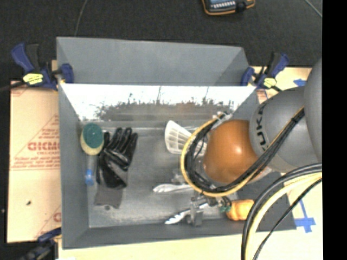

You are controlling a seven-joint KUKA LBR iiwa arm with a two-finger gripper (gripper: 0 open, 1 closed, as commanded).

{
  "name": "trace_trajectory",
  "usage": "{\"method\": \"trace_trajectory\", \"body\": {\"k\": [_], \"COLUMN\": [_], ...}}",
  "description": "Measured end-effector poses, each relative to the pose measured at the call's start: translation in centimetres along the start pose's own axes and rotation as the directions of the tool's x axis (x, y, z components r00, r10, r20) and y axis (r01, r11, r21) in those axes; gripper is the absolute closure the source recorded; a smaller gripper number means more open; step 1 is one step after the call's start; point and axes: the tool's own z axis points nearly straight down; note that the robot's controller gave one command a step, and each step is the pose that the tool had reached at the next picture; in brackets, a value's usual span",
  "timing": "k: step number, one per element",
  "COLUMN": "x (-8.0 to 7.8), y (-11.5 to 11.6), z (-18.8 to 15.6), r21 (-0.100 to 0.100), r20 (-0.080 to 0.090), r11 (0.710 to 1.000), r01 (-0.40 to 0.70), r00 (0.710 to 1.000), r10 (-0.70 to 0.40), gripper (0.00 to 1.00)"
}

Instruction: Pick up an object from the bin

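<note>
Just beside pincer (196, 214) — white plastic piece (168, 188)

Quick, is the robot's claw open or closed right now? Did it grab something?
Gripper: cannot be told whether it is open, closed or holding anything; it sits low by the front wall of the bin.

Extended in from right: grey arm (287, 129) bent over, orange wrist cover (227, 151) looped by black and yellow cables (189, 161), claw (198, 210) below it, pointing down.
</note>
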Motion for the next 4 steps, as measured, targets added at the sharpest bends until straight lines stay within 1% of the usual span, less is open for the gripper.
{"method": "trace_trajectory", "body": {"k": [1, 2, 3, 4], "x": [0.2, 0.1, 0.2, 0.3], "y": [0.2, 0.2, 0.2, 0.2], "z": [0.2, 0.2, -1.5, -4.5], "r21": [0.002, 0.003, 0.002, 0.0], "r20": [-0.008, -0.008, -0.01, -0.019], "r11": [0.997, 0.995, 0.995, 0.995], "r01": [0.081, 0.103, 0.099, 0.097], "r00": [0.997, 0.995, 0.995, 0.995], "r10": [-0.081, -0.103, -0.099, -0.097], "gripper": [1.0, 1.0, 1.0, 1.0]}}
